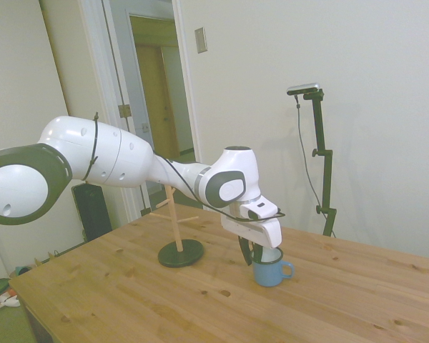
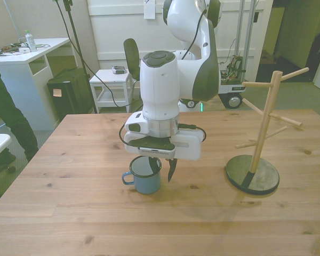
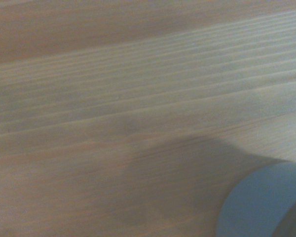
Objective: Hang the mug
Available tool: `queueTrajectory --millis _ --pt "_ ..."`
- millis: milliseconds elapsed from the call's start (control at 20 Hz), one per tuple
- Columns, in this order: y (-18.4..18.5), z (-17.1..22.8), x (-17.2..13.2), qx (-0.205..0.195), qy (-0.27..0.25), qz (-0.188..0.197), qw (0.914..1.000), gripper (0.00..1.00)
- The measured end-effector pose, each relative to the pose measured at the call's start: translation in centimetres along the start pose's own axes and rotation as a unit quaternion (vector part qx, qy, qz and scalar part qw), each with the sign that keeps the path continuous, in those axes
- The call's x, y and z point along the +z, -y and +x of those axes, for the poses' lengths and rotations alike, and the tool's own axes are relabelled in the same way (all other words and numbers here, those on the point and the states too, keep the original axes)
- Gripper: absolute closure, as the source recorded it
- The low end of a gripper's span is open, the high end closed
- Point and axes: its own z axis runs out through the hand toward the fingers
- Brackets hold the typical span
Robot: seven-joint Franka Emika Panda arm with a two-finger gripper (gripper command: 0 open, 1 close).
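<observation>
The light-blue mug (image 2: 146, 182) (image 1: 272, 274) stands upright on the wooden table (image 2: 85, 213), its loop handle toward the front view's left. My gripper (image 2: 161, 166) (image 1: 256, 254) hangs right over it and is open: one dark finger reaches down inside the mug, the other (image 2: 172, 169) sits outside its wall on the front view's right. The wall lies between the two fingers with a visible gap. In the wrist view a blurred blue part of the mug (image 3: 261, 202) shows against the wood.
A wooden mug tree (image 2: 264, 128) (image 1: 175, 221) with several angled pegs stands on a dark round base (image 2: 252, 176) at the front view's right. A person in dark clothes (image 2: 2, 112) stands off the table at the front view's left edge.
</observation>
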Motion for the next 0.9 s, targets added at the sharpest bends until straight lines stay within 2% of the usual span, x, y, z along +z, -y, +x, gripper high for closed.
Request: queueTrajectory --millis 150,700,900 --pt "-0.4 -0.1 0.3 -0.012 0.003 -0.018 0.9998 1.00" --pt "-0.6 -0.2 0.1 -0.034 0.000 -0.024 0.9991 1.00" --pt "-1.4 -2.0 -1.9 -0.056 0.000 -0.023 0.9982 1.00"
